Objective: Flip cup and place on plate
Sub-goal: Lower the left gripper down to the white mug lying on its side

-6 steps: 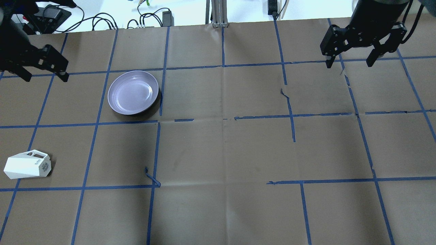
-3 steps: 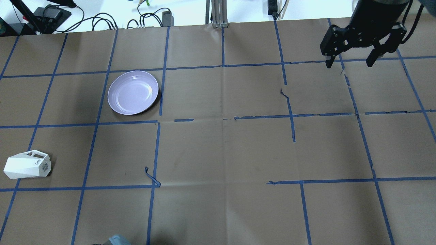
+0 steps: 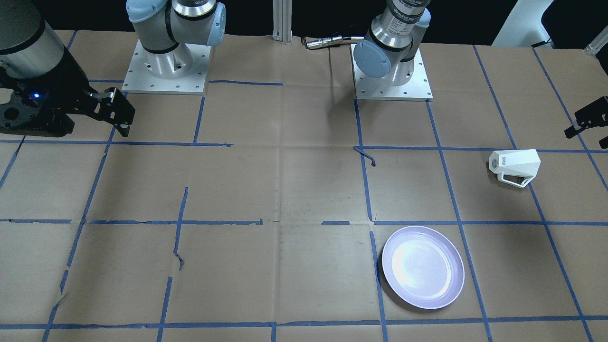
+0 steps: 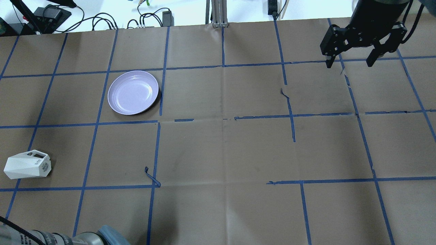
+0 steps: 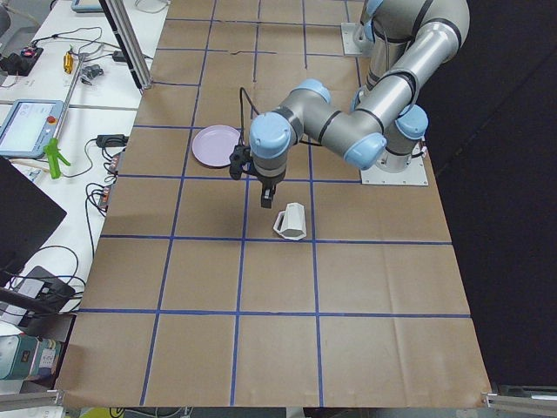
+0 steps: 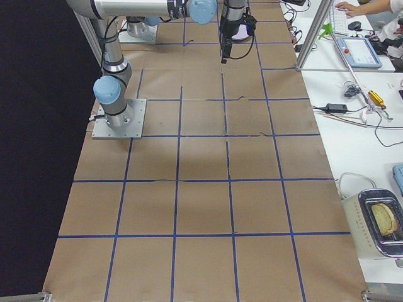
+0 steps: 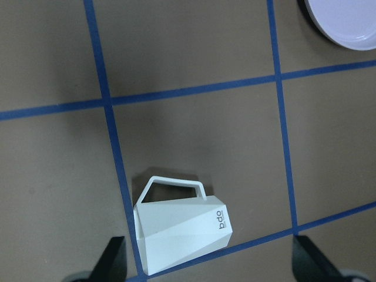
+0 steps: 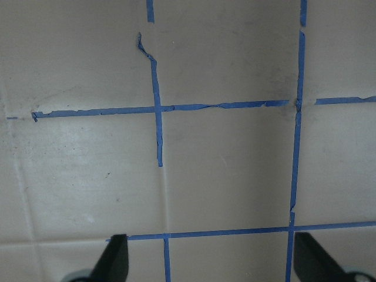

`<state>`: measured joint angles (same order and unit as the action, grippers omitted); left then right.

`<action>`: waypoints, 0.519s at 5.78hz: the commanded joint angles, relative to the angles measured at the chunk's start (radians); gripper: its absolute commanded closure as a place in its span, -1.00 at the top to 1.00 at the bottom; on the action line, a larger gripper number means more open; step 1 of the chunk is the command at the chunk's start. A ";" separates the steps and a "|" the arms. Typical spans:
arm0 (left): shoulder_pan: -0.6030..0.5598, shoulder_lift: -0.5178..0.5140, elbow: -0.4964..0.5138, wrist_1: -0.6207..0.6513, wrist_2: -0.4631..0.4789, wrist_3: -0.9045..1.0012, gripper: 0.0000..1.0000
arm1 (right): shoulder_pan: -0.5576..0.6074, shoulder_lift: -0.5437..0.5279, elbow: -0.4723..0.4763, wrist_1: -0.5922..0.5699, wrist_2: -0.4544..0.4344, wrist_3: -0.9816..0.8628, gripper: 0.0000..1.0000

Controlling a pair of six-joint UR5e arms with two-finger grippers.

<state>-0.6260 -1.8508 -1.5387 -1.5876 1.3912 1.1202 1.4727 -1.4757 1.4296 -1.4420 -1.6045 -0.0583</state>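
The white faceted cup [image 4: 27, 165] lies on its side at the table's near left; it also shows in the front view [image 3: 515, 166] and the left wrist view [image 7: 182, 235], handle flat to one side, dark print at its base end. The lavender plate [image 4: 133, 92] sits empty farther back, also in the front view [image 3: 422, 267]. My left gripper [image 7: 211, 261] is open and empty, hovering above the cup; it shows at the front view's right edge [image 3: 589, 121]. My right gripper [image 4: 351, 61] is open and empty, high at the far right.
The table is covered in brown paper [image 4: 221, 153] with a blue tape grid. Loose tape ends curl up near the middle [image 4: 151, 177]. Cables and boxes [image 4: 102, 18] lie beyond the far edge. My left arm's elbow [image 4: 85, 238] enters at the near left edge.
My left gripper has left the overhead view's far left corner and swung toward the cup; its elbow now shows at the near left edge. The right arm, cup and plate have not moved.
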 commanded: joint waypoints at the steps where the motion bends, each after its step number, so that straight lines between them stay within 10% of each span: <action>1: 0.087 -0.112 -0.011 -0.018 -0.052 0.053 0.97 | 0.000 0.000 0.000 0.000 0.000 0.000 1.00; 3: 0.109 -0.201 -0.011 -0.090 -0.083 0.132 0.97 | 0.000 0.000 0.000 0.000 0.000 0.000 1.00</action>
<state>-0.5266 -2.0116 -1.5487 -1.6559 1.3178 1.2049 1.4726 -1.4757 1.4297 -1.4420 -1.6045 -0.0583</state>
